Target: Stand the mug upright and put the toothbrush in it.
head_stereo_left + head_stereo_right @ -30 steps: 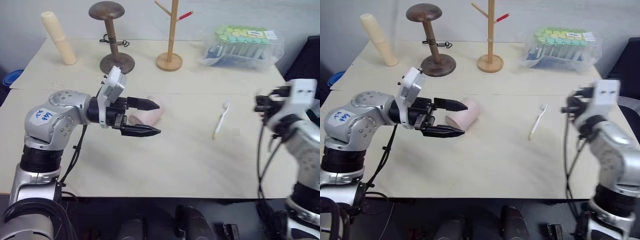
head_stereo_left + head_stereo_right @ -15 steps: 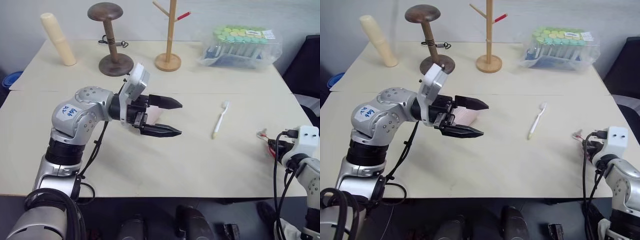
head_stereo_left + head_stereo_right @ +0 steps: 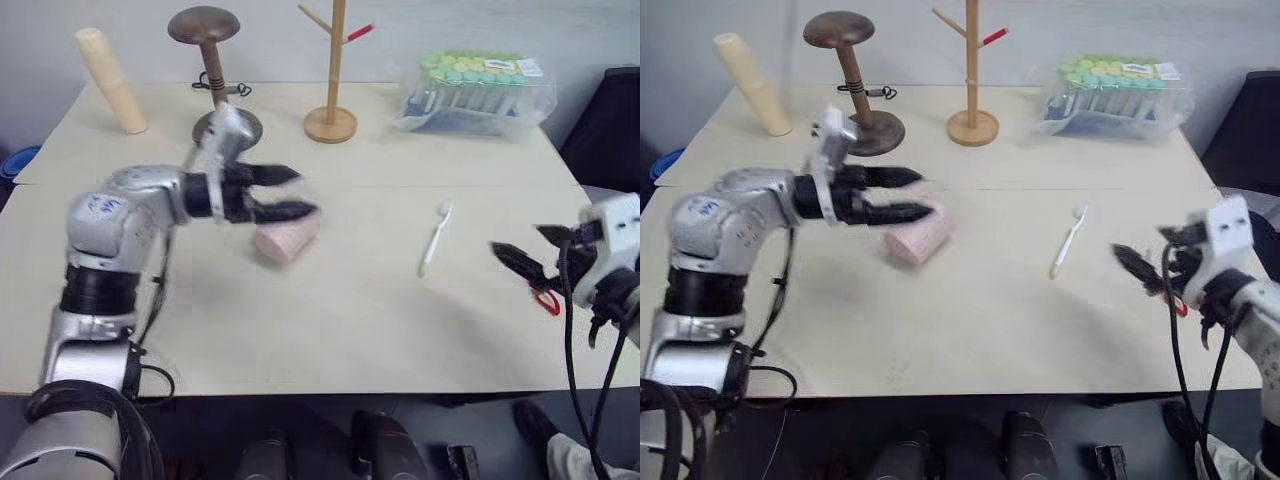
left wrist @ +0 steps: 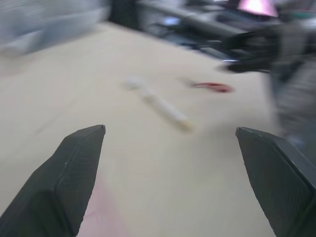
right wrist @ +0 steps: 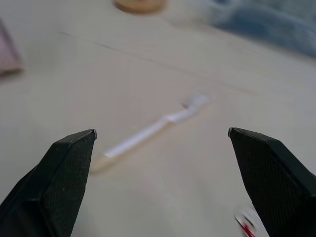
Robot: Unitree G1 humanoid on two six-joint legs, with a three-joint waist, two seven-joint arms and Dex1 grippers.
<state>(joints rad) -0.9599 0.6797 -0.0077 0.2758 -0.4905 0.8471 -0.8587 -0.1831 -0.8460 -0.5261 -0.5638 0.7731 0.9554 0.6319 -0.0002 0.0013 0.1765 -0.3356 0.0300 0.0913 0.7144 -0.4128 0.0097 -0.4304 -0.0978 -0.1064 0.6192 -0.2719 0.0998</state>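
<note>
A: Near the middle of the surface [image 3: 330, 330], the mug [image 3: 285, 240] lies on its side, pale pink, not stood up.

B: And the left hand [image 3: 290, 195]?

A: It hovers just over the mug, with nothing between its two black fingers, which are spread apart. In the left wrist view a bit of pink shows low between the fingers [image 4: 74, 173].

B: Where is the toothbrush [image 3: 435, 235]?

A: Flat on the surface, well to the right of the mug, bristle head toward the far side and yellowish handle end toward the near edge. Nothing touches it.

B: The right hand [image 3: 530, 255]?

A: Near the right edge of the surface, pointing toward the toothbrush but apart from it. In the right wrist view its fingers [image 5: 54, 182] stand wide, and the toothbrush lies beyond the gap. A small red piece [image 3: 546, 300] sits beside that hand.

B: What lies farther back?

A: A cream cylinder [image 3: 110, 80] at the far left, a dark wooden stand [image 3: 215, 75], a pale wooden peg tree [image 3: 332, 70] and a clear box of tubes [image 3: 480, 90] at the far right.
</note>
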